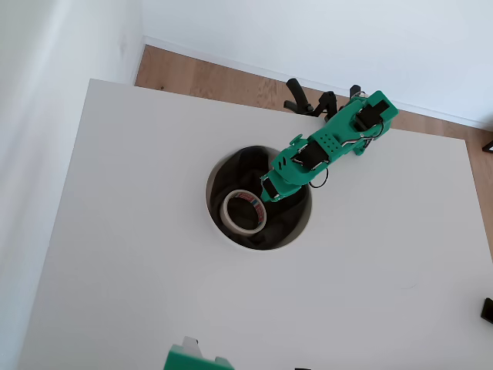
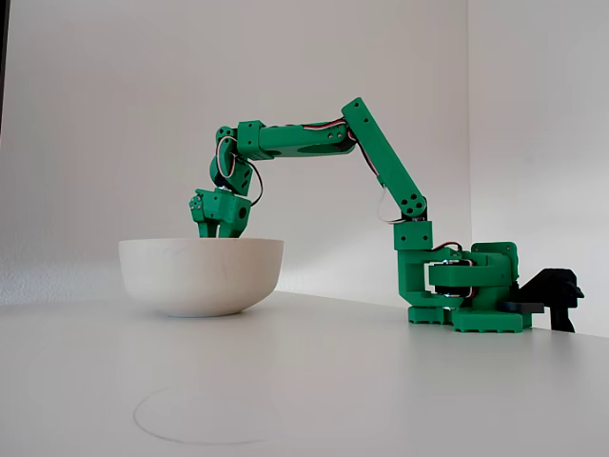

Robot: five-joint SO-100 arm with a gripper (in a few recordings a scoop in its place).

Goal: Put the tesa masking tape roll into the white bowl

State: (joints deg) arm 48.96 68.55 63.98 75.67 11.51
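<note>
Hanging over the white bowl, my pincer, grip unclear, sits just beside the tape roll.

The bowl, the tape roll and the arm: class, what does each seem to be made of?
The white bowl: matte, possibly ceramic or plastic.
The tape roll: cream paper-like tape on a printed core.
The green arm: hard plastic, probably 3D-printed, blocky.

The green arm looks like hard plastic, matt with faint layer lines. The white bowl has a smooth, chalky matt wall, and inside it lies dark, soft cloth. The tape roll looks papery and dull. The table is smooth matt white; beyond its far edge shows wood-grain floor.
</note>
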